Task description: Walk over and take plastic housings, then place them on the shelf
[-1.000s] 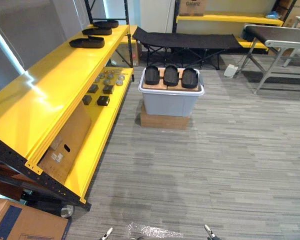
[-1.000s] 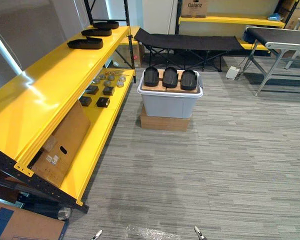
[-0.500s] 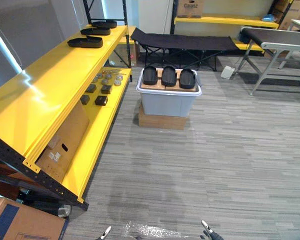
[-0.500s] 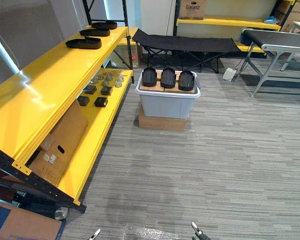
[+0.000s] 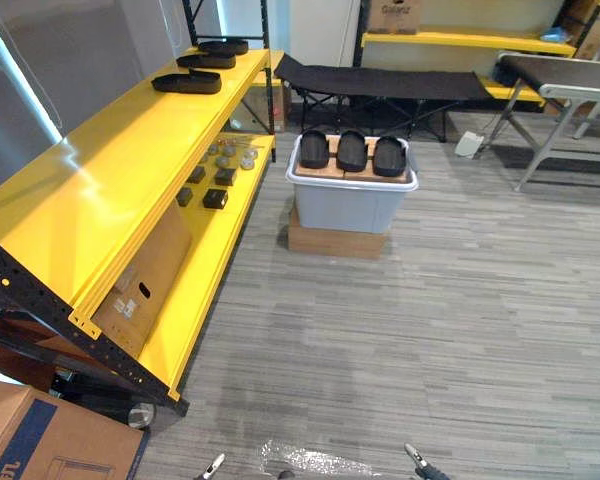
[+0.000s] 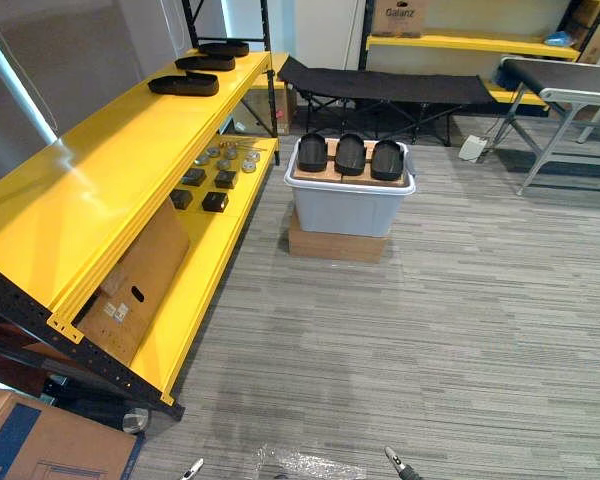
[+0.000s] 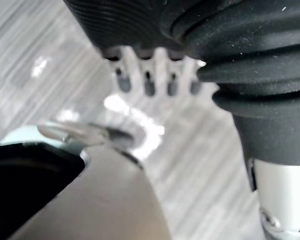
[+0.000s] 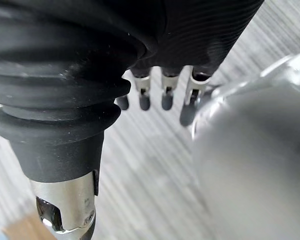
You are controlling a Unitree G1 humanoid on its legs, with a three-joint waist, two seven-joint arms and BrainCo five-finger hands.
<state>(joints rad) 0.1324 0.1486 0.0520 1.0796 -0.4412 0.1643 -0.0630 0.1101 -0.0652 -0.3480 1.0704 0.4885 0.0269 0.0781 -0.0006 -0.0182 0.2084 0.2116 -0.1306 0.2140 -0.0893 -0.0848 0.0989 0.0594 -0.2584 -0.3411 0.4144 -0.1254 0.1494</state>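
Approach stage of the task, viewed from the head camera and both wrists. Ahead across the floor (image 5: 460, 330): three black housings (image 5: 351, 152) lying side by side on top of a grey bin (image 5: 350, 208), itself set on a flat cardboard base (image 5: 335, 243). To the left: a yellow shelf (image 5: 110, 170), with three more housings (image 5: 187, 82) already lined up at the far end of its top board, small dark parts (image 5: 215, 180) on the lower board, and a cardboard box (image 5: 145, 285) leaning beneath. Behind the bin: a black cot (image 5: 380, 85). Compared with half a second earlier, whole scene shifted a little to the right, with bin and shelf displaced together and the bin about the same size; read as movement of the camera during the walk, not of any object. Judged consequence: bin not noticeably nearer yet, still well apart, no pick begun. Left hand (image 7: 148, 82) hanging over bare floor, fingers straight and slightly spread, holding nothing. Right hand (image 8: 166, 95) likewise lowered, fingers straight in a row, empty. Next needed, by estimate: more steps toward the bin before either arm can be raised to the nearest housing.
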